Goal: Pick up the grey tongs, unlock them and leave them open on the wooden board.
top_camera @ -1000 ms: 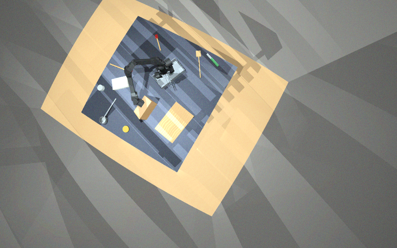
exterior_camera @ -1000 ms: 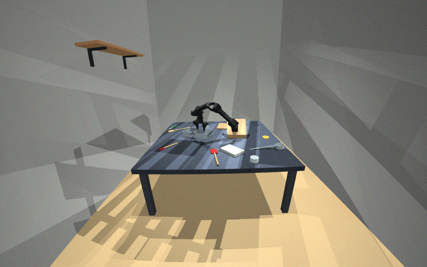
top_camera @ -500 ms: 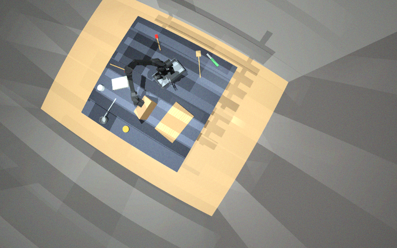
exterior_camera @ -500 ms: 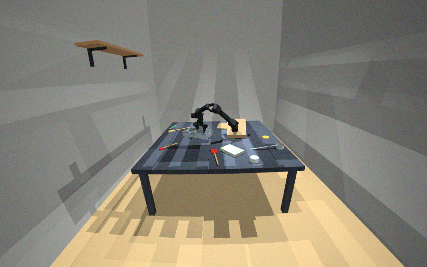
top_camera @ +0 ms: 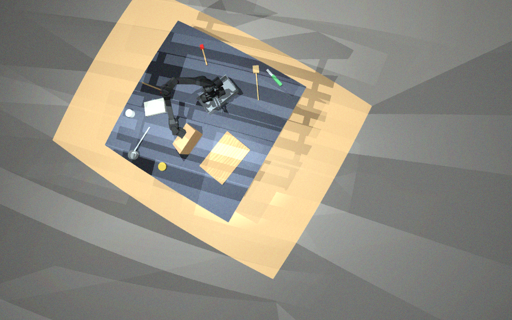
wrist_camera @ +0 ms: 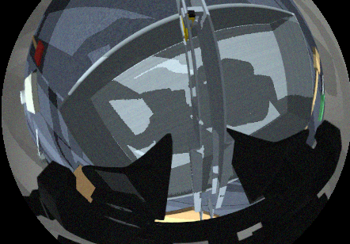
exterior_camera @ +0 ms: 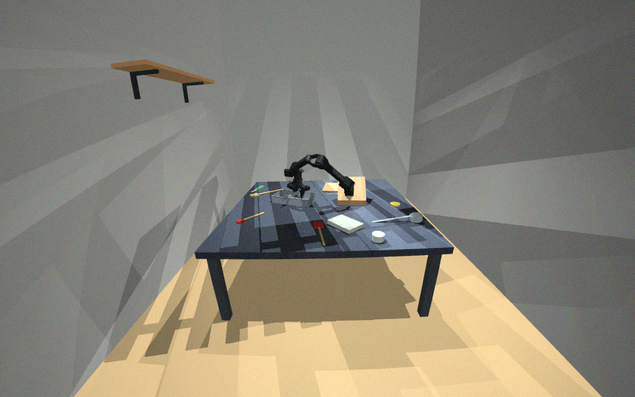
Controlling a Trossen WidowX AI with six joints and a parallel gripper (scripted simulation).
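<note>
The grey tongs [wrist_camera: 217, 92] [top_camera: 218, 102] lie across the roasting tin [wrist_camera: 301, 68] [top_camera: 232, 84] [exterior_camera: 288, 201], their arms close together. In the wrist view, small yellow and black parts show between the arms near the tin's far rim; the hinge end runs out of frame. My gripper [wrist_camera: 195, 134] [top_camera: 216, 93] [exterior_camera: 299, 192] points down over the tin, part-way open, one finger on each side of the tongs. A gap shows by the left finger; the right finger is very close to the tongs, contact unclear. The wooden board [top_camera: 225, 159] [exterior_camera: 330, 187] [wrist_camera: 186, 215] lies apart from the tin.
My arm's base stands on a wooden block [top_camera: 194, 139] [exterior_camera: 351, 201] beside the board. A white box [top_camera: 154, 107] [exterior_camera: 345, 223], a wooden-headed tool [top_camera: 255, 69], a green-handled knife [top_camera: 276, 80], a red-headed tool [top_camera: 201, 46] and a yellow disc [top_camera: 162, 166] lie around.
</note>
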